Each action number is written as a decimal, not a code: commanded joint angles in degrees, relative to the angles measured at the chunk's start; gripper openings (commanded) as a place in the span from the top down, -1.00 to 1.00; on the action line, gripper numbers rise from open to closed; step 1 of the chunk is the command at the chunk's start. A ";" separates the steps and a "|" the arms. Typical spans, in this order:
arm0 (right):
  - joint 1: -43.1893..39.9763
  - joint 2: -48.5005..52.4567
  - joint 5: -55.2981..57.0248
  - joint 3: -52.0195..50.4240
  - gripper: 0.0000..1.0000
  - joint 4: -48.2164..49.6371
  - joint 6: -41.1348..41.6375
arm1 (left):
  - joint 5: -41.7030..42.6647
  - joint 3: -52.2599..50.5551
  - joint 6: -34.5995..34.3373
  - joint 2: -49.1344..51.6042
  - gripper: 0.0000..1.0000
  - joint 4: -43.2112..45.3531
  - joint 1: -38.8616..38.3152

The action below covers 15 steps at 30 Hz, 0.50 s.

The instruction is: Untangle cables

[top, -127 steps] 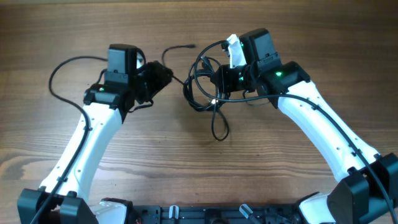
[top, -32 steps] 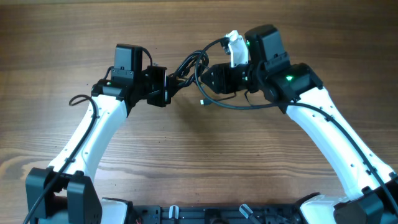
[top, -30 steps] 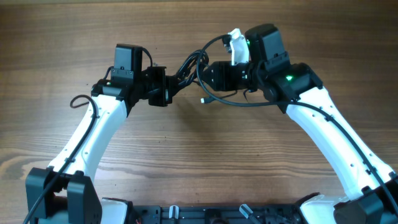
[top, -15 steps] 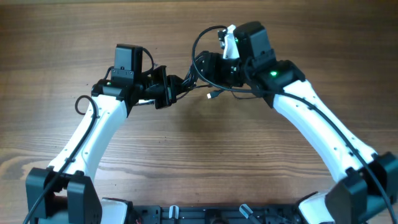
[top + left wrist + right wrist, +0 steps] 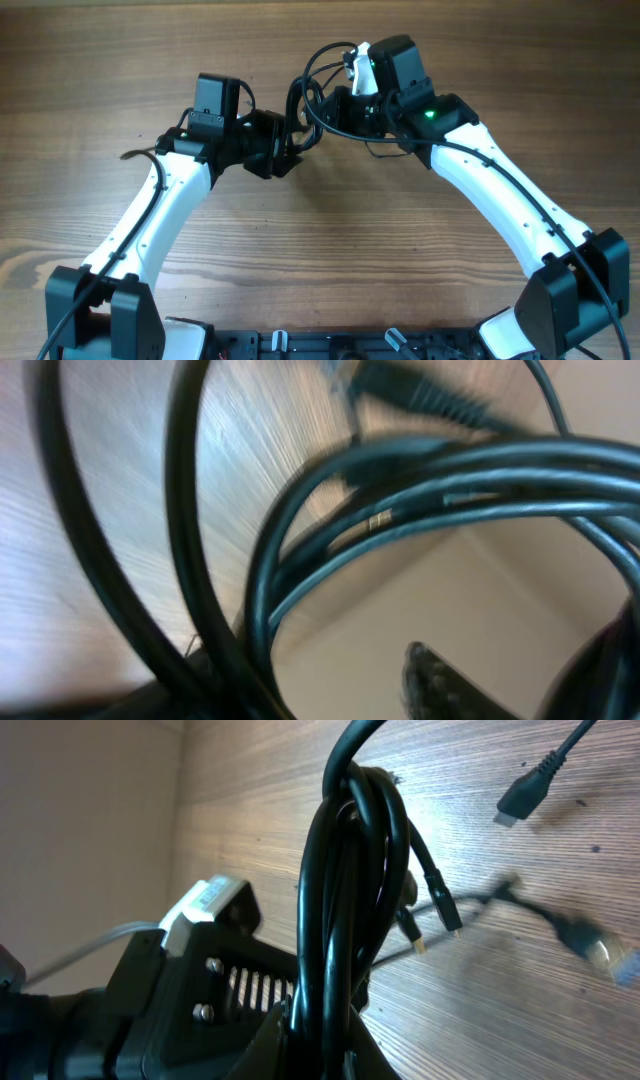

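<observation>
Cables [image 5: 310, 92] bunched, lifted above table [image 5: 320, 270]. Right end effector [image 5: 322, 1020] clamps bundle; left end effector [image 5: 286, 152] jaws apart beside it. I pick one outer loop with left, pull sideways slowly, mind snags.

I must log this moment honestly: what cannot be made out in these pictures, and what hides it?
1. Left fingers: touching the cables or not is unclear; too small overhead, and blurred cables fill the left wrist view.
2. How the cables cross: overhead, they are too small to follow.
3. Plug type: right wrist view, the plug near the right edge is blurred.
</observation>
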 commanded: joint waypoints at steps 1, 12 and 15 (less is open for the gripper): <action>0.17 0.85 1.09 0.83 0.87 -0.98 -3.82 | -9.90 0.07 28.74 -0.28 -0.43 -3.74 0.07; 0.17 0.85 1.86 0.83 0.87 -5.22 -7.34 | -12.39 0.07 56.15 -0.28 -0.22 -2.03 0.07; 0.17 0.85 -2.29 0.83 0.88 -6.43 -10.67 | -12.85 0.07 58.05 -0.28 -0.22 0.15 0.07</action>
